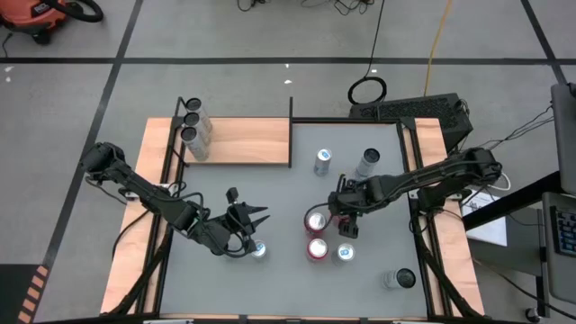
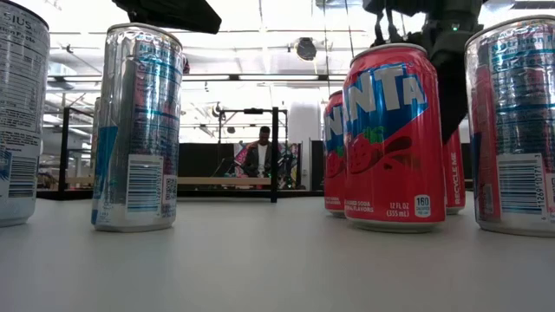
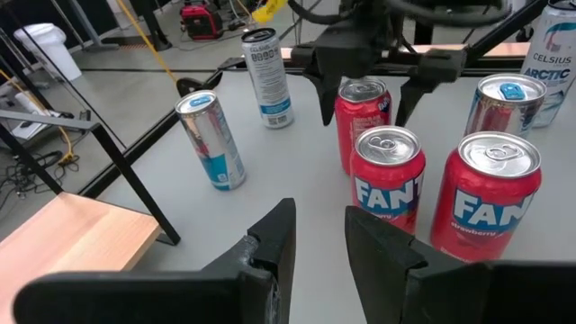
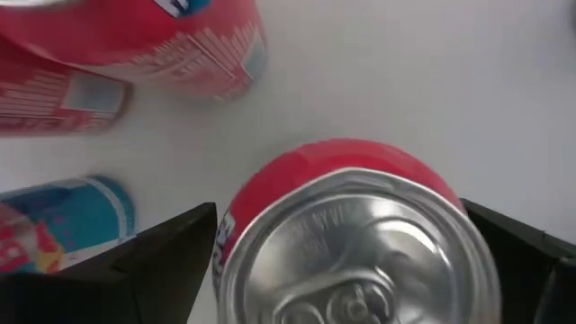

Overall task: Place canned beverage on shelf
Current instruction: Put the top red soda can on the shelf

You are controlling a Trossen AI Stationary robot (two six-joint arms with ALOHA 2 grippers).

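A: Grey worktop [image 1: 270,207] fills the high view, with taped floor lines beyond its far edge. Low view looks level across it into a lit hall; a person [image 2: 263,152] stands far back, too small to tell more.

B: Shelf?

A: Light wood shelf [image 1: 243,139] sits at the worktop's far left corner. Three silver cans [image 1: 192,121] stand in a row at its left end. In the left wrist view only one corner of the board shows, cut off.

B: Arms?

A: Right gripper [image 1: 346,209] is near the worktop's middle, towards the right edge, fingers spread wide on either side of a red can [image 4: 346,238]. Whether the pads touch the can, I cannot tell; its lower part is cut off in the right wrist view. Left gripper [image 3: 315,247] hovers about midway between the far and front edges, left of centre, fingers narrowly parted, nothing between them.

B: Other cans?

A: Two more red strawberry cans [image 3: 436,184] stand beside the flanked one. A silver can [image 1: 259,251] is just beside the left gripper. Two tall cans [image 1: 345,163] stand toward the far edge. One can [image 1: 397,279] stands near the front right corner.
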